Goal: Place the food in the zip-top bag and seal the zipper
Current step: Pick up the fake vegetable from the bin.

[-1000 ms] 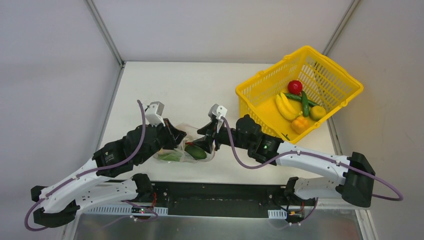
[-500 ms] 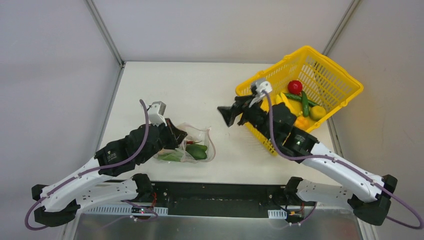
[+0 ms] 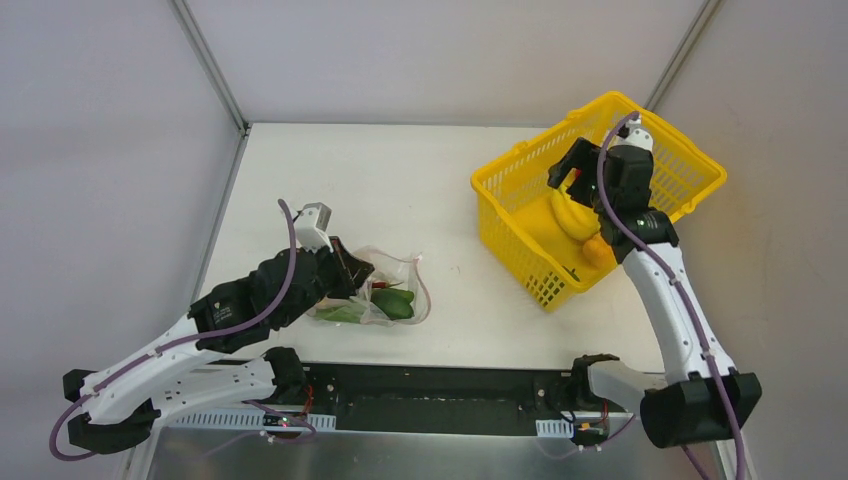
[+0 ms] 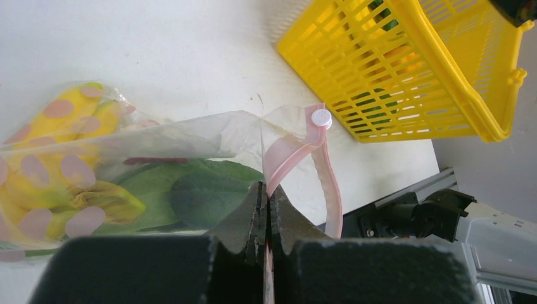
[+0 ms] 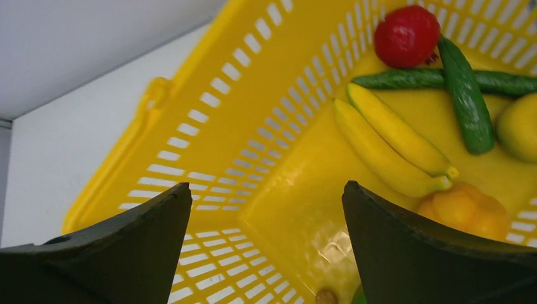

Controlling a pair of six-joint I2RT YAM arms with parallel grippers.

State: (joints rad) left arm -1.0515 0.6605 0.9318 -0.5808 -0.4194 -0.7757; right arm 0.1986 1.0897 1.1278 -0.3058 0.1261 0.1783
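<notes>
The clear zip-top bag [image 3: 392, 292] lies near the front of the table with green food [image 3: 391, 304] inside. My left gripper [image 3: 357, 272] is shut on the bag's pink zipper strip [image 4: 297, 147]; in the left wrist view the jaws [image 4: 266, 197] pinch it, with the green food [image 4: 190, 196] behind. My right gripper [image 3: 566, 180] hangs open and empty inside the yellow basket [image 3: 505, 170]. In the right wrist view its open jaws [image 5: 266, 190] face a banana bunch [image 5: 392, 142], red tomato [image 5: 406, 36], slim green pods [image 5: 465, 95] and orange pepper [image 5: 465, 212].
The basket stands tilted at the back right, its mesh wall [image 5: 209, 126] close to my right fingers. A yellow-green piece [image 5: 519, 126] lies at its right. White walls enclose the table. The black rail [image 3: 450, 385] runs along the near edge.
My right arm has swung away from the bag, up and to the right, and now hangs over the basket. The left gripper and the bag have stayed put.
</notes>
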